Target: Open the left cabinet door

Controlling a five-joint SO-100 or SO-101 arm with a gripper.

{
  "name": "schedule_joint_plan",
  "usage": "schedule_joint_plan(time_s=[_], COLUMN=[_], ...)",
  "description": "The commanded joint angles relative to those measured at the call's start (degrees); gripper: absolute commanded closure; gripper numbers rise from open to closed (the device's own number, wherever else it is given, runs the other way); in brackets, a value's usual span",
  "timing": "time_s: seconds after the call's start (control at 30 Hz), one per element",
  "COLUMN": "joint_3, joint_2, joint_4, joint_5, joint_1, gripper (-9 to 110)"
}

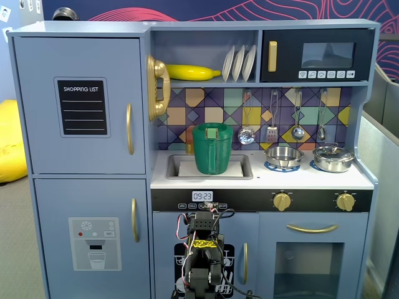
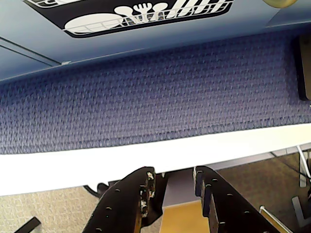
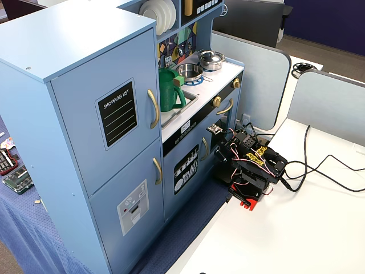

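Note:
The left cabinet door [image 1: 81,106] is a grey-blue panel with a black "SHOPPING LIST" board and a curved gold handle [image 1: 129,129]. It stands shut at the toy kitchen's upper left, and it also shows in the other fixed view [image 3: 108,120]. My arm [image 1: 202,249] is folded low in front of the kitchen's small dish-rack door, far below and to the right of that handle. In the wrist view my gripper [image 2: 172,175] points down at the table edge with its two black fingers apart and nothing between them.
A lower door with a dispenser graphic [image 1: 93,243] sits under the left door. A green pitcher [image 1: 212,148] stands in the sink. Blue cloth [image 2: 155,87] lies under the kitchen. The arm [image 3: 251,165] sits on a white table [image 3: 296,228] with black cables [image 3: 325,171].

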Motion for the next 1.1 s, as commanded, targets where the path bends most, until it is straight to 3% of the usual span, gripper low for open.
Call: schedule_joint_plan(time_s=[0.0,0.3,0.53,0.7,0.93,1.07], joint_3=[0.0,0.0,-3.6,-16.9,-41.9,-51.5], joint_2=[-0.3,-0.3,-0.4,-4.7,-18.7,-25.7], joint_4=[9.1,7.0,-13.9,-26.0,-31.9,-37.7], joint_5=[-7.1,-7.6,-6.2,-8.8,-10.1,-6.2], joint_1=[1.8,1.7,-5.0,-14.6,-24.3,-27.9], gripper=[101,101,101,101,101,94])
